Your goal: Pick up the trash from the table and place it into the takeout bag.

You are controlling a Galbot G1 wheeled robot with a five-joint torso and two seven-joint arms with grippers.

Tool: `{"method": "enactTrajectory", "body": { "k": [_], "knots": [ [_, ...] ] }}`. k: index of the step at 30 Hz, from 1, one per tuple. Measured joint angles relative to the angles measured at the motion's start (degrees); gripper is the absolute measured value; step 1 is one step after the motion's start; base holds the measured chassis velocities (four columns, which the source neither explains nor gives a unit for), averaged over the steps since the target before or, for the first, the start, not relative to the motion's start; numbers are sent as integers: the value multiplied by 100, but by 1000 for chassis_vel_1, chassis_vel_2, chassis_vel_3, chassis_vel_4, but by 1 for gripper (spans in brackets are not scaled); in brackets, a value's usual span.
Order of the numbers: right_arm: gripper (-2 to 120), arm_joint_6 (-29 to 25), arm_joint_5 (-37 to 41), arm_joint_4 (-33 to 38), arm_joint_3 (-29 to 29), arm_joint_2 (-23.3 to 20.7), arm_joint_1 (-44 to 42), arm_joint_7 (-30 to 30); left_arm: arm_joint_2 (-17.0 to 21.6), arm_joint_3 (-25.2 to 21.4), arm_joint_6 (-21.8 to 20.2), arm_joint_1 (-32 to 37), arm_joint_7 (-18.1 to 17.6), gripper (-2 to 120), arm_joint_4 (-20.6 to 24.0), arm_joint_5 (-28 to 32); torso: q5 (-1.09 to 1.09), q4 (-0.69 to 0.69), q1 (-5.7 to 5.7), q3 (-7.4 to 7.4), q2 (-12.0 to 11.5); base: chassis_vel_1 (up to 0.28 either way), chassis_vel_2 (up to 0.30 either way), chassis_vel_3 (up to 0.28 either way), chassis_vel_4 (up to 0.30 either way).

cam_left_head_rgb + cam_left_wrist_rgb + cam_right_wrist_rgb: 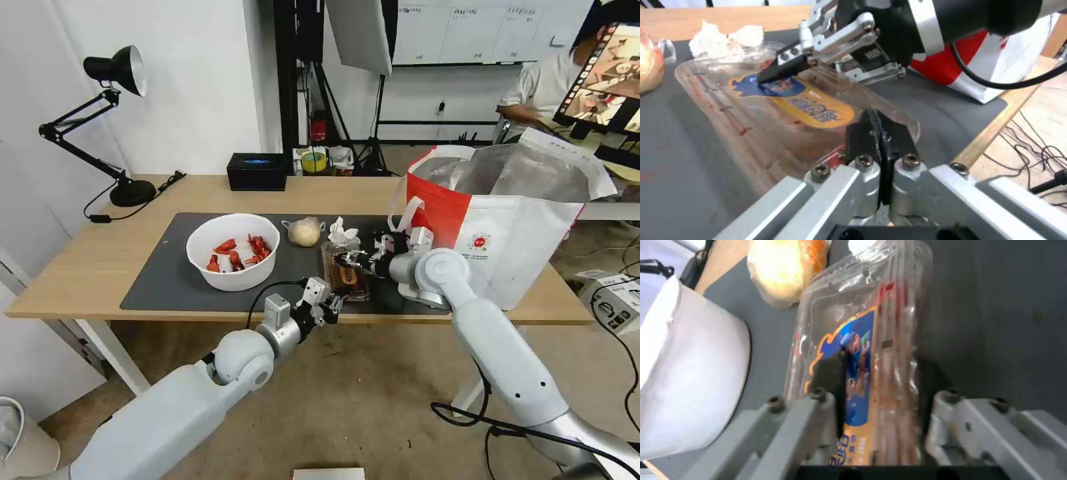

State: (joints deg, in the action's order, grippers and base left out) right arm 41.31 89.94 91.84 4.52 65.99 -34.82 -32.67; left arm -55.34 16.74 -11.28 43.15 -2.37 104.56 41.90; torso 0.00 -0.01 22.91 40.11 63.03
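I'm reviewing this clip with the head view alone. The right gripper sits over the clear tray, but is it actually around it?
Observer: Yes. In the right wrist view the right gripper is open, and its fingers straddle the clear tray.
Operator: Where does it touch?
Observer: One pad lies on the lid's blue and yellow label. I cannot tell whether the other pad touches.
Operator: And the left gripper?
Observer: In the left wrist view the left gripper is shut, with its tips at the tray's near end. I cannot tell whether it pinches the rim.
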Motion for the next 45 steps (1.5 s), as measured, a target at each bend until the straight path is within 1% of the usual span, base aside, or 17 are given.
{"method": "enactTrajectory", "body": {
  "k": [1, 3, 5, 7, 9, 23, 27, 29, 30, 32, 33, 34, 36, 39, 40, 43, 45],
  "knots": [
    [27, 0, 0, 0, 0, 0, 0, 0, 0, 0, 0, 0, 0, 0, 0, 0, 0, 0, 0, 0, 0, 0, 0, 0, 0],
    [16, -2, -1, 0, 6, 6, -15, -2, 0, 0, 0, 7, 0, 0, -12, 0, 0, 0, 0, 0, 0, 0, 0, 0, 0],
    [13, -2, -2, 0, 9, 8, -21, -4, 1, -1, 1, 9, 0, 0, -19, 0, 0, 0, 0, 0, 0, 0, 0, 0, 0],
    [2, -4, -4, 0, 16, 16, -31, -6, 3, -4, 3, 11, 0, 0, -41, 0, 0, 0, 0, 0, 0, 0, 0, 0, 0],
    [0, -6, -3, -1, 19, 17, -33, -6, 3, -7, 4, 11, 0, 0, -48, 0, 0, 1, 0, 0, 0, 0, 0, 0, 0],
    [0, -4, 16, -53, 111, 29, -38, 31, 244, -472, 52, 423, 44, 0, 278, 10, 0, 2, 0, 0, 0, 0, 0, 0, 0],
    [0, -4, 14, -14, 148, 21, -62, 90, 375, -1009, 101, 962, 61, 0, 546, -35, -1, 1, 0, 0, -1, 0, 0, 0, 0],
    [0, -4, 9, 47, 167, 19, -100, 129, 442, -1422, 119, 1337, 73, 8, 744, -55, -2, 0, 0, 0, -2, 0, 0, 0, 0],
    [0, -4, 9, 47, 167, 19, -100, 129, 442, -1422, 119, 1337, 73, 8, 744, -55, -2, 0, 0, 0, -2, 0, 0, 0, 0],
    [0, -6, 5, 184, 185, 15, -177, 182, 534, -1882, 154, 1784, 117, 19, 978, -79, -1, 1, 0, 0, -1, 0, 0, 0, 0],
    [0, -6, 5, 184, 185, 15, -177, 182, 534, -1882, 154, 1784, 117, 19, 978, -79, -1, 1, 0, 0, -1, 0, 0, 0, 0],
    [0, -10, 0, 296, 223, 3, -252, 231, 590, -2103, 208, 2058, 143, 25, 1087, -122, 0, 2, 0, 0, -1, 0, 0, 0, 0],
    [0, -16, -9, 395, 271, -16, -315, 260, 616, -2186, 242, 2181, 149, 28, 1127, -145, 0, 4, 0, 0, -1, 0, 0, 0, 0],
    [0, -74, -48, 817, 438, -132, -498, 307, 572, -2403, 391, 2510, 159, 44, 1262, -243, -1, -3, 0, 0, -1, 0, 0, 0, 0],
    [0, -74, -48, 817, 438, -132, -498, 307, 572, -2403, 391, 2510, 159, 44, 1262, -243, -1, -3, 0, 0, -1, 0, 0, 0, 0],
    [0, -150, -114, 1161, 456, -215, -543, 350, 473, -2621, 569, 2864, 152, 59, 1376, -358, -1, 1, 0, -1, -1, 0, 0, 0, 0],
    [0, -168, -159, 1244, 461, -240, -551, 386, 435, -2695, 605, 2966, 140, 63, 1397, -399, -1, 1, 0, -1, -1, 0, 0, 0, 0]
  ]
}}
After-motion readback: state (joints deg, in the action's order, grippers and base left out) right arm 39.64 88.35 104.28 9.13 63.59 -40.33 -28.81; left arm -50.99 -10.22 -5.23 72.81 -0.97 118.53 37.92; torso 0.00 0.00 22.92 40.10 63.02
